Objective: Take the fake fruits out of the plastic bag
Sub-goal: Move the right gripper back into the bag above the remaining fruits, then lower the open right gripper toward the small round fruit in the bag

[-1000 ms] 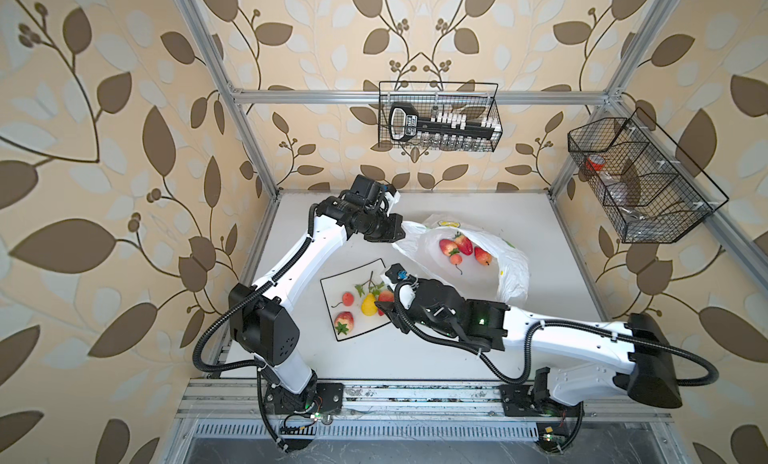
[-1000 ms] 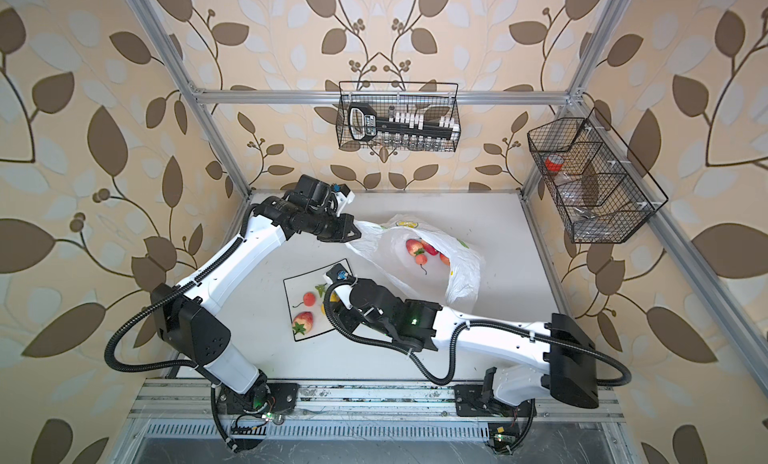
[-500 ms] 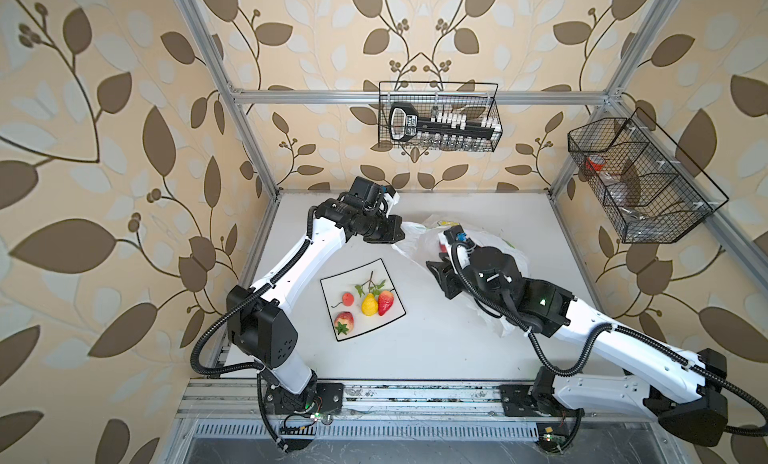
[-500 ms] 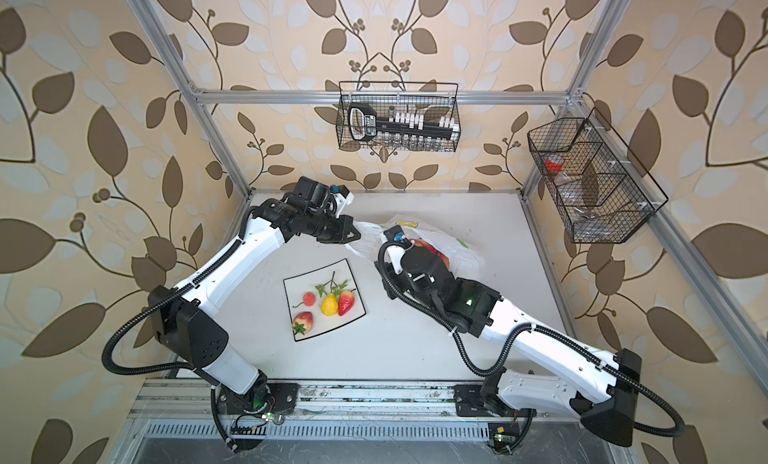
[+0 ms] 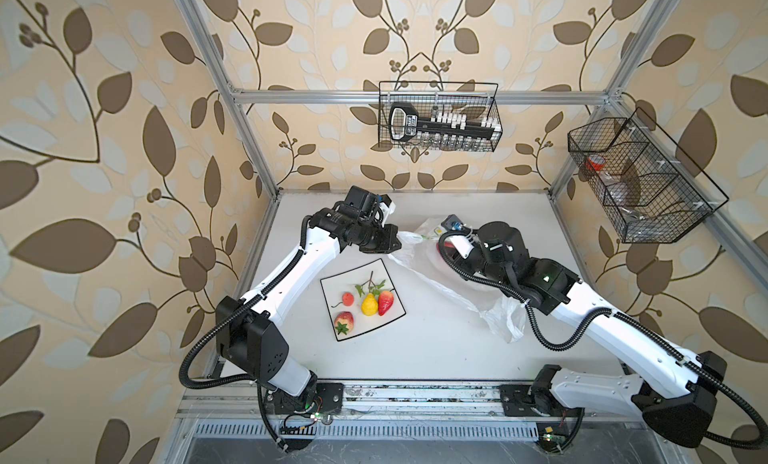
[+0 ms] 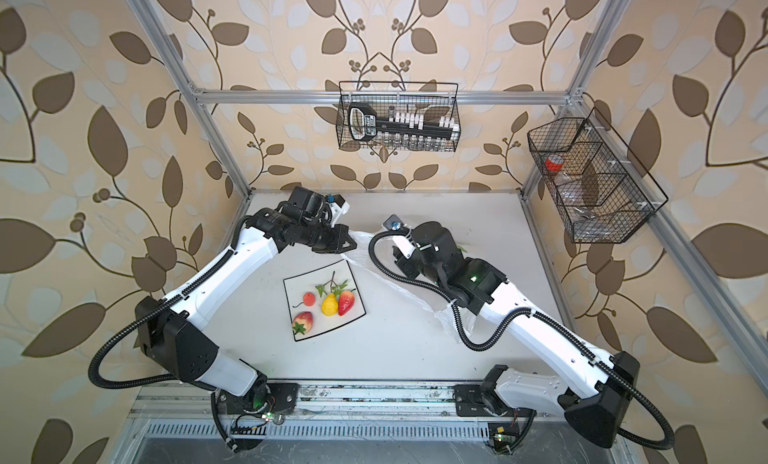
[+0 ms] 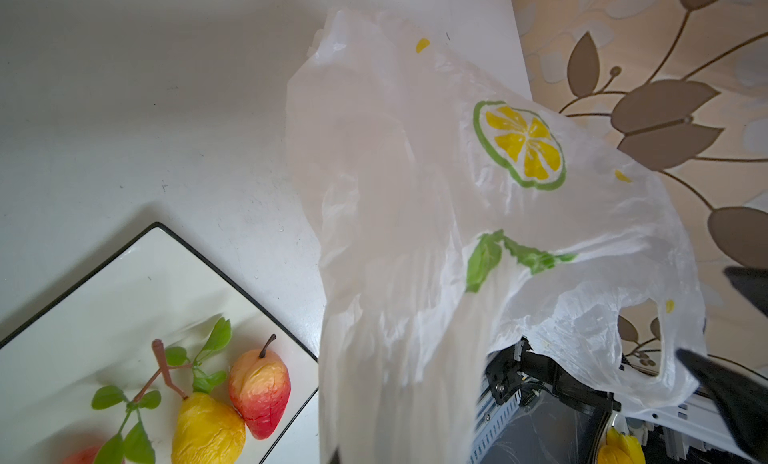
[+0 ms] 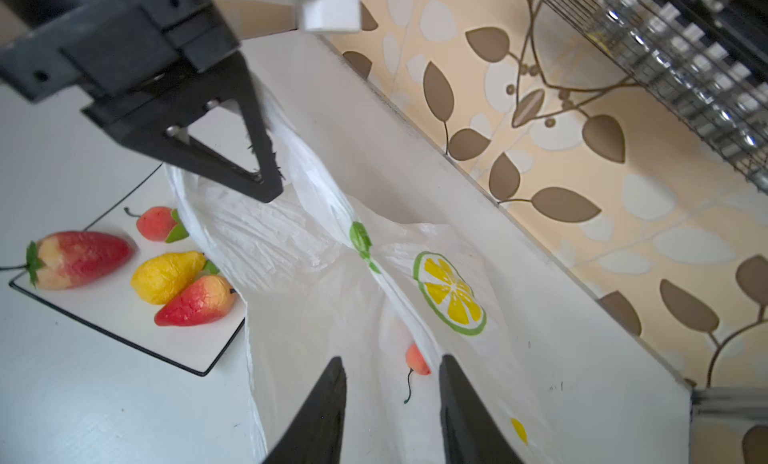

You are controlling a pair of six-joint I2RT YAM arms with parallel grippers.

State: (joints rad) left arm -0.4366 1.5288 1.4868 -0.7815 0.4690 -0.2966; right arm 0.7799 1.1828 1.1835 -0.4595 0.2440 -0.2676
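The plastic bag [image 7: 395, 191] is spread over the rear right of the table [image 5: 436, 349]. Its far side lies close to the table's back edge, and its near film lies just beside a corner of the black-rimmed plate [image 5: 332, 285]. One bag edge is held lifted by the left gripper [image 8: 266, 179], which is clenched on it. The right gripper [image 8: 390, 399] is poised at the bag with jaws parted and nothing grasped. A small orange-pink fruit [image 8: 417, 360] is seen between them in the bag's folds. Bare table is left in front of plate and bag. On the plate are laid a pear [image 5: 369, 306], a red-and-yellow pear-like fruit touching it, a strawberry [image 5: 344, 319] and a small round fruit [image 5: 348, 298]. A second ago the right gripper was held over the plate; it has since been carried across to the bag.
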